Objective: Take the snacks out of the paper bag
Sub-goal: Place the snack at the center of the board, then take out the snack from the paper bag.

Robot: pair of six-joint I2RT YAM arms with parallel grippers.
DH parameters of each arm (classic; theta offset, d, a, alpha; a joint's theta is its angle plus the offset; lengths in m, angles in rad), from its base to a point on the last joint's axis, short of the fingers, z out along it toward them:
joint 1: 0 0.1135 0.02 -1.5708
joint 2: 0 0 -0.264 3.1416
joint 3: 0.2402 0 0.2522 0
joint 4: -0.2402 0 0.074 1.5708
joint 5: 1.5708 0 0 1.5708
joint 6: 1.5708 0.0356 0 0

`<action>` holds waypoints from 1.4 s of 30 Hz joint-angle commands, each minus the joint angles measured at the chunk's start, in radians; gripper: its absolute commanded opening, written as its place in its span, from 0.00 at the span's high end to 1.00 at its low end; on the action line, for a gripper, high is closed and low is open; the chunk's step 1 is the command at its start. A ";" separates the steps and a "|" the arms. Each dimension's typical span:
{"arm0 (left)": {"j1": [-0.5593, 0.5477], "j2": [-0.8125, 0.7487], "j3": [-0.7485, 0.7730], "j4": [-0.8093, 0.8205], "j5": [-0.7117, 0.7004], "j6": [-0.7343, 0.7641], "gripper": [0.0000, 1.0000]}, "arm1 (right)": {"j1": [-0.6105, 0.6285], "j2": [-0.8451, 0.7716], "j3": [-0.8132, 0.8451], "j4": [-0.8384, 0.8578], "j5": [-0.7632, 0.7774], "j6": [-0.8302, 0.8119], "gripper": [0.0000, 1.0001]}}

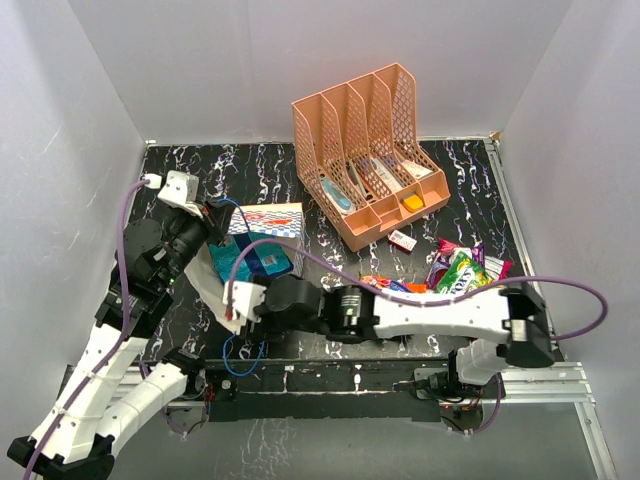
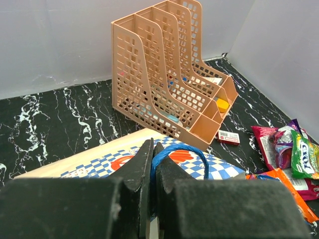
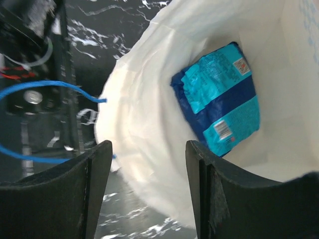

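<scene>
Black marble-patterned tabletop [image 1: 200, 170], veined in white and walled in by plain white panels, carries everything on view. Nearest the arm bases, a loose blue cord loop [image 1: 240, 355] from the paper bag [image 1: 270, 222] trails just below the right gripper [image 1: 240, 300]. That gripper's jaws stand well apart and hold nothing. It is aimed into the bag's open mouth, and the wrist view shows the bag's white rim crossing the gap between its fingers [image 3: 99, 189]. Deeper inside the bag, ahead of this gripper, lies one blue packet [image 3: 219, 104], dark blue and turquoise, with a white barcode patch and a small red mark. Its print is too blurred to read. Just beyond, the left gripper [image 2: 153, 149] is clamped tight on the bag's other blue cord handle [image 2: 184, 152], above the checked blue-and-white side with its orange motifs. Off to the right of both grippers, alongside the right forearm, the other snacks [image 1: 460, 270] lie in a heap on the table: a green packet [image 2: 305, 157] with big white letters I cannot read for sure, a magenta packet [image 2: 269, 144] and an orange packet [image 2: 289, 189]. Farther back, beyond the left gripper, sits a small red-and-white box [image 2: 229, 137] with a barcode. Behind it stands the peach mesh organizer [image 2: 159, 74], with a yellow-orange block [image 2: 223, 104] in one front compartment.
</scene>
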 commanded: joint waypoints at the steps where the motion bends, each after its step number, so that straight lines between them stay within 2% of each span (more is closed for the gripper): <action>1: -0.005 -0.026 -0.002 0.009 0.044 0.010 1.00 | 0.003 0.081 0.039 0.173 0.093 -0.341 0.38; 3: -0.005 -0.035 -0.008 0.011 0.068 0.010 1.00 | 0.003 0.136 0.056 0.195 0.109 -0.451 0.38; 8: -0.005 -0.060 -0.034 0.029 0.101 0.001 1.00 | -0.006 0.311 0.153 0.148 0.134 -0.626 0.33; 10: -0.005 -0.068 -0.036 0.027 0.101 0.000 1.00 | -0.015 0.356 0.156 0.187 0.159 -0.667 0.31; 18: -0.022 -0.103 -0.048 0.025 0.100 -0.016 1.00 | -0.086 0.458 0.181 0.211 0.103 -0.670 0.31; 30: -0.029 -0.144 -0.090 0.050 0.138 -0.078 1.00 | -0.181 0.521 0.194 0.233 -0.042 -0.648 0.28; 42: -0.041 -0.144 -0.084 0.057 0.156 -0.093 1.00 | -0.226 0.642 0.217 0.394 -0.030 -0.671 0.19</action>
